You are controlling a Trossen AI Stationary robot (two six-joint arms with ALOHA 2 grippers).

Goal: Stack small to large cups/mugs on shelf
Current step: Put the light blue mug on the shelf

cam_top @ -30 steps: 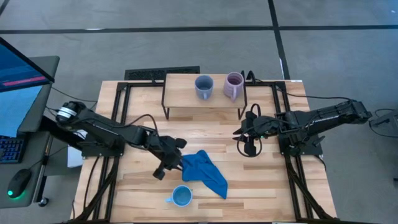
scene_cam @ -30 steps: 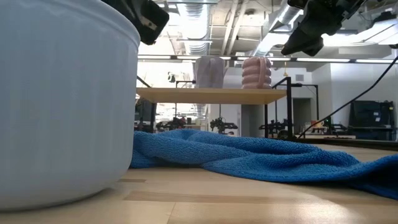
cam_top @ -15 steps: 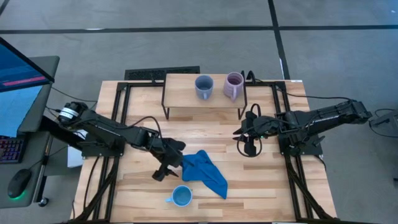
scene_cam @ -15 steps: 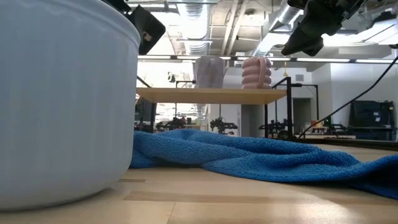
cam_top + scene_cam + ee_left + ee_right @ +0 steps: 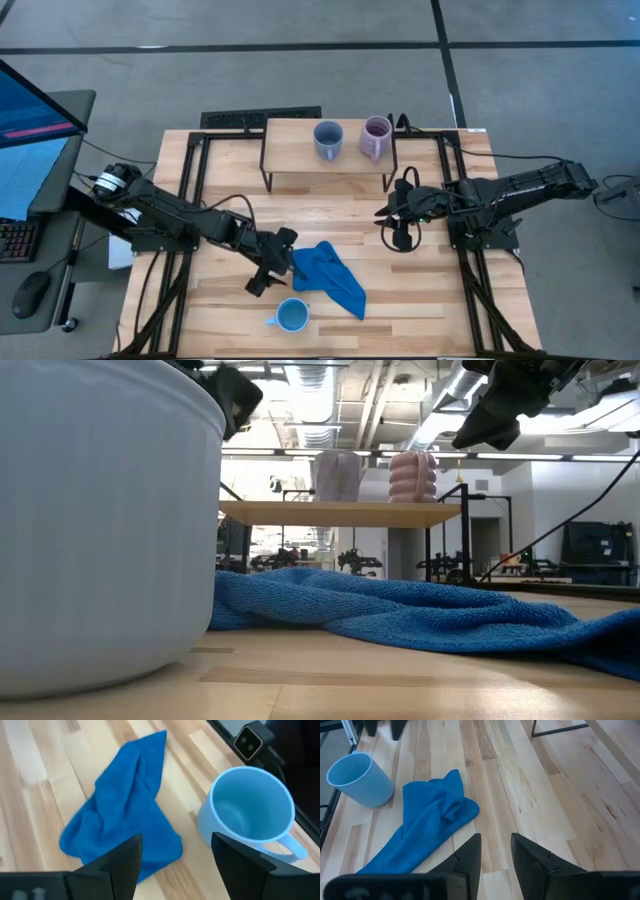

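Left end effector (image 5: 266,273) has edged closer to the light blue mug (image 5: 291,316) – fingers spread, holding nothing

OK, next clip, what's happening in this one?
Two arms are putting mugs on a shelf. The grey-blue mug and the purple mug stand on it side by side. The light blue mug sits upright on the table's front edge beside a blue cloth. The left gripper hangs open just behind that mug, holding nothing. The right gripper waits over the table in front of the shelf, empty and slightly open.
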